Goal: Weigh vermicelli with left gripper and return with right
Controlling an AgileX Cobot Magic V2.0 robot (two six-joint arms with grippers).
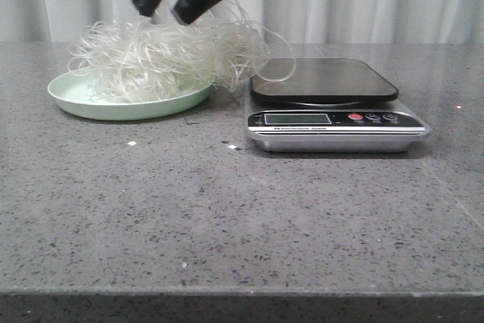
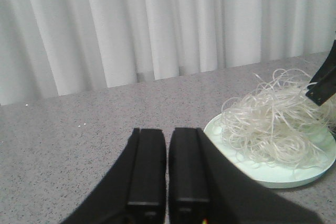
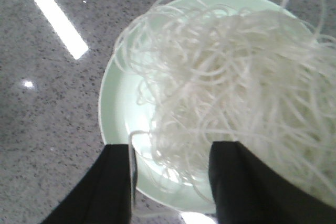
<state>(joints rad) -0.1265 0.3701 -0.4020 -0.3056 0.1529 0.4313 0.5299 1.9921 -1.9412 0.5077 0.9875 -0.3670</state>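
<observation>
We've got the vermicelli point(image 1: 170, 54) sitting piled on the pale green plate point(image 1: 83, 104), with a few loose loops spilling over the rim toward the kitchen scale point(image 1: 333, 104) just beside it on the grey speckled bench point(image 1: 227, 217). The scale's dark platform has nothing on it apart from a stray strand or two reaching its edge.

Our right hand point(image 1: 162, 7) hangs right over the noodle pile, fingers spread wide apart; from its wrist camera the tangle sits below and between the two fingers point(image 3: 236, 182), and whether the tips touch strands we can't tell.

Our left hand point(image 2: 168, 171) is off to the side of the plate, fingers pressed together with only a thin slit between them, holding nothing. The plate lies ahead of it and toward the scale side.
</observation>
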